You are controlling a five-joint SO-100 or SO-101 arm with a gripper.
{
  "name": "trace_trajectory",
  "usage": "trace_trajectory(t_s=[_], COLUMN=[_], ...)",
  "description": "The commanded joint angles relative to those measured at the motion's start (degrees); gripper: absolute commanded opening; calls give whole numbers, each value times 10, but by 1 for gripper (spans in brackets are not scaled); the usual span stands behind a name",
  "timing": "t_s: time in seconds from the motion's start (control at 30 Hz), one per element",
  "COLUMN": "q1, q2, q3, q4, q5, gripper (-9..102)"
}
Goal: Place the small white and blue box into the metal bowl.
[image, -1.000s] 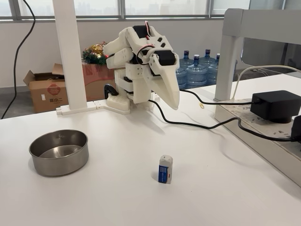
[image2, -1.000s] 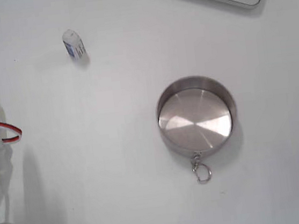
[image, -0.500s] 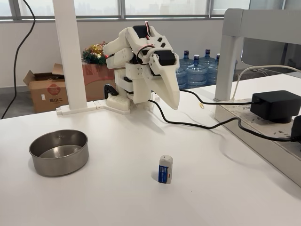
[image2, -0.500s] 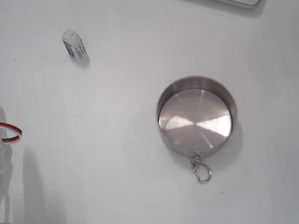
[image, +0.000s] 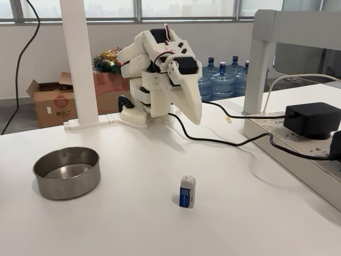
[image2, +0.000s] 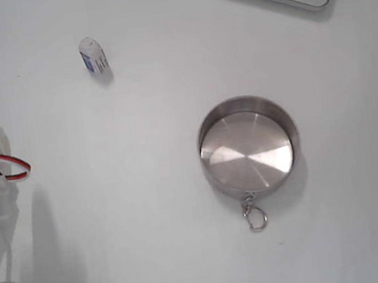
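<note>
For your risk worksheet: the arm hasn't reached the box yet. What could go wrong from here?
1. The box is tiny and stands upright, so a slightly off approach by the gripper might tip it.
2. The black cable lies between arm and box and might snag.
3. The bowl is shallow; a dropped box might bounce out.

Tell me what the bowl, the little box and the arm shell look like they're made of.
Metal bowl: looks like stainless steel, brushed grey wall, shiny floor with radial glare; a small wire ring hangs at its rim.
Small white and blue box: probably printed card or plastic; matte, too small to tell.
Arm shell and gripper: matte white plastic, possibly 3D-printed.
</note>
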State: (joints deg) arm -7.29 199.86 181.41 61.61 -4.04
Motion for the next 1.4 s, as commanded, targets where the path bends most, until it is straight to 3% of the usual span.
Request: trace_trajectory(t_s=[0.0, 0.17, 0.37, 0.5, 0.57, 0.77, 0.97, 1.1, 1.37], q1=[2, 4, 78, 109, 110, 145, 151, 158, 163], q2=[-39, -181, -344, -474, -515, -577, -641, -683, -771], q3=[28, 29, 38, 31, 30, 29, 29, 29, 17], q4=[-36, -271, -671, -807, -853, -894, -892, -898, -902], q5=[1, 2, -8, 37, 136, 522, 764, 849, 912], gripper=[-5, -5, -5, -5, -5, -5, -5, -5, -4])
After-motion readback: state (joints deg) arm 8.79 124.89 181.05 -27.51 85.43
